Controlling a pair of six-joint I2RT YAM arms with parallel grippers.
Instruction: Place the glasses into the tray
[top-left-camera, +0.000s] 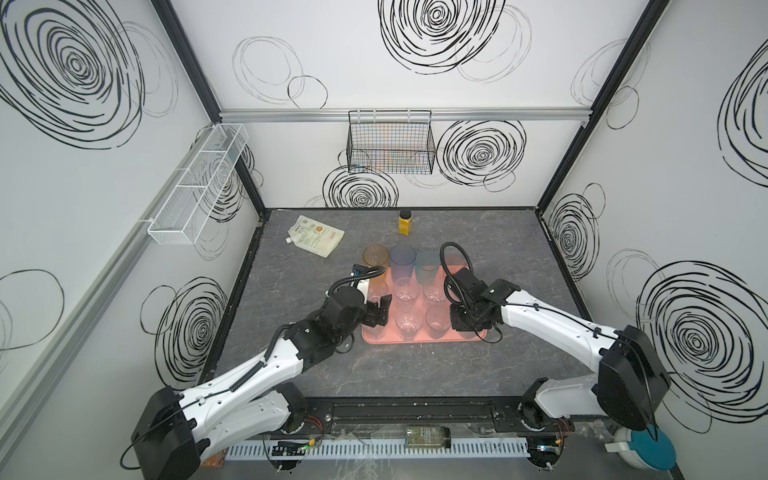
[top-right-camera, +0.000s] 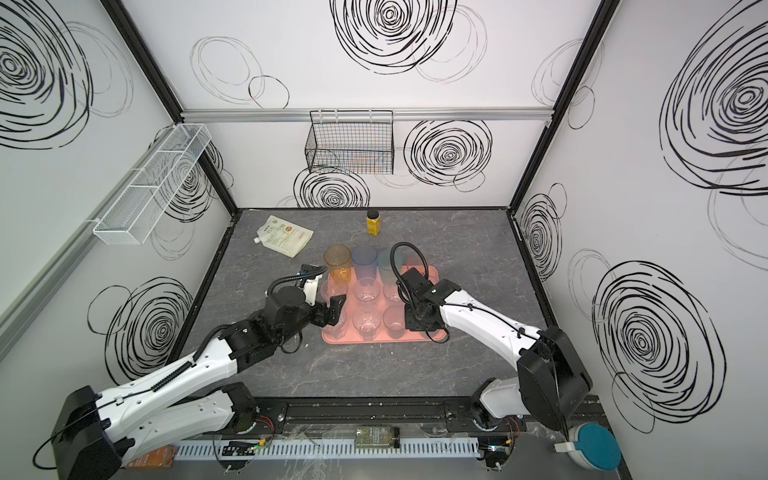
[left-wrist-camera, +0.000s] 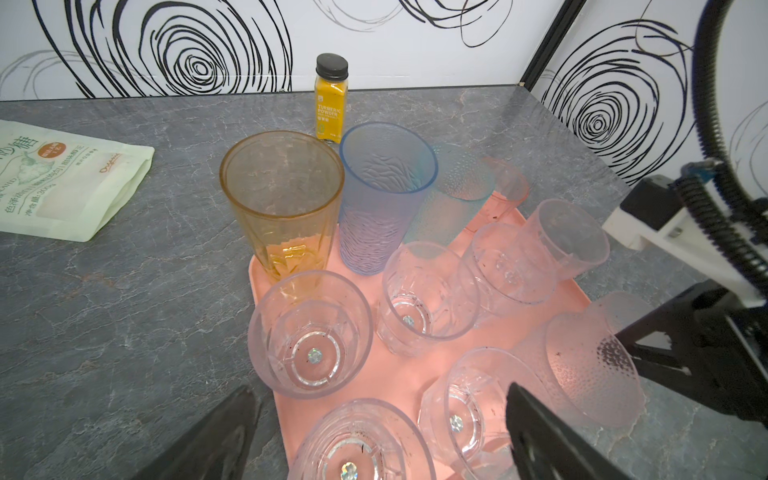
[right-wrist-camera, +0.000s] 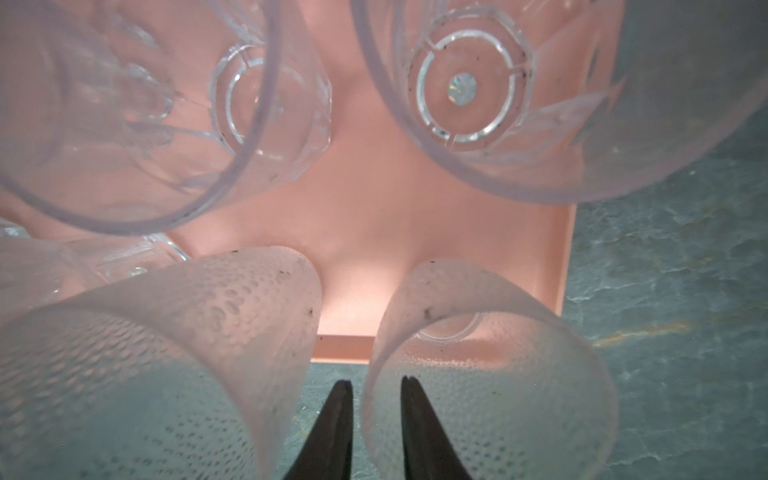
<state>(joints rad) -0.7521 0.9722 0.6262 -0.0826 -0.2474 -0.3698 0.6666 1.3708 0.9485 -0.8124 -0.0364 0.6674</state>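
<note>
The white-and-black left arm reaches forward, its black left hand spread wide (both fingers splayed in its wrist view). The white-and-black right arm bends its wrist downward, its right hand only narrowly parted.

A robotics lab test cell: a grey marble-look tabletop boxed in by white panels scribbled with black spirals, framed by black posts and an aluminium rail, with two white-and-black robot arms bolted to a front base rail above a slotted cable duct.
</note>
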